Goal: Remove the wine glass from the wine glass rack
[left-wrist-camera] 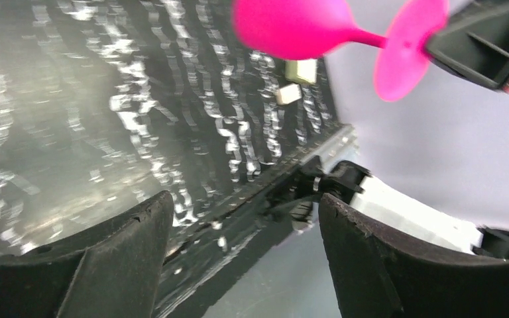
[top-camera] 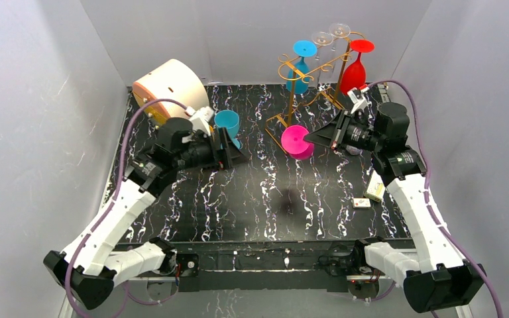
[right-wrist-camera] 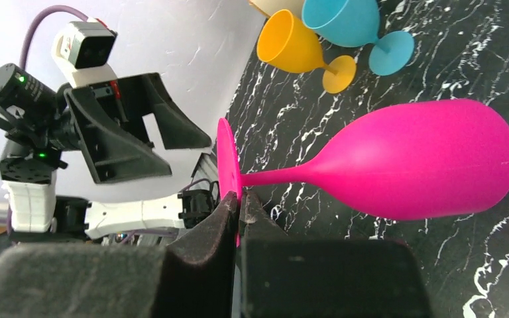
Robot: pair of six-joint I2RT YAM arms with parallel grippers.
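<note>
- My right pincer (right-wrist-camera: 240, 199) is clamped tight on the thin edge of the pink wine glass's (right-wrist-camera: 424, 162) round foot. The two pads meet with only the foot's rim between them.
- The pink wine glass is off the gold wire rack (top-camera: 292, 93). It hangs in the air just in front of the rack's base, on the side nearer my arms, with the dark marbled table (top-camera: 238, 205) below it.
- From my right wrist, the glass lies sideways, its stem running from the foot at my pads out to the bowl.
- My left pincer (left-wrist-camera: 245, 218) stands wide, with nothing between its jaws. It sits well to the left of the rack and faces the pink glass across a gap.
- A blue glass (top-camera: 300, 66), a red glass (top-camera: 354, 69) and two clear glasses (top-camera: 331, 33) hang upside down from the rack's top hooks.
- A teal glass (top-camera: 227, 121) sits left of the rack, just behind my left pincer. My right wrist view shows it standing upright next to a yellow glass (right-wrist-camera: 295, 43).
- A round, pale drum-shaped thing (top-camera: 172, 86) is further left of the rack, at the back of the table.
- Two small boxes (top-camera: 374, 189) lie on the table in front and to the right of the rack, beside my right arm.
</note>
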